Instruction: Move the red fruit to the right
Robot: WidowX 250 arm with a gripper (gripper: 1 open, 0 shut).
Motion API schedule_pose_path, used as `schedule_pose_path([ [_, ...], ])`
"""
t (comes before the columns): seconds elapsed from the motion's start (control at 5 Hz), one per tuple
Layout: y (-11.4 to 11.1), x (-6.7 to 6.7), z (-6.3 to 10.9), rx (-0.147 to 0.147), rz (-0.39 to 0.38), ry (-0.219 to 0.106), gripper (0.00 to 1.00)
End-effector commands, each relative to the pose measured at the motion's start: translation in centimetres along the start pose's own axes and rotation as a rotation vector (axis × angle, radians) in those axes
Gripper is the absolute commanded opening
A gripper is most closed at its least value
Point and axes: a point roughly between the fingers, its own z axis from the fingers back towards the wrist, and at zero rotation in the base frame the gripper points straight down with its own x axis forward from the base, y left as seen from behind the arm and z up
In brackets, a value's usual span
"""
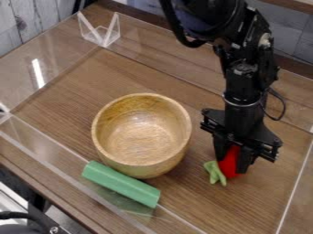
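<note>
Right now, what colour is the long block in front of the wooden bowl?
Green. The long block shows clearly in the camera view, lying near the table's front edge.

The worktop [146, 73] lies bare across the upper left and centre. The wooden bowl [143, 133] and green block [120, 184] fill the lower middle. The arm [244, 73] blocks the right, with a narrow bare strip beyond it.

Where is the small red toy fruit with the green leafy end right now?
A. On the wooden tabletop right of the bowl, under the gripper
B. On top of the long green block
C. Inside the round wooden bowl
A: the small red toy fruit sits on the wooden tabletop beside the round wooden bowl, between the gripper fingers.
</note>
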Motion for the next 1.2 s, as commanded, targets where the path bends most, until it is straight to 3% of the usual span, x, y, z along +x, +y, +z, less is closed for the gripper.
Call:
schedule_pose_path([
  [0.0, -2.3, -0.3, -0.8, -0.013, -0.026, 0.003, 1.0],
  [0.2, -3.4, -0.6, -1.2, -0.019, -0.009, 0.008, 1.0],
  [1.0, -3.0, 1.6, 2.2, -0.036, 0.149, -0.043, 1.0],
])
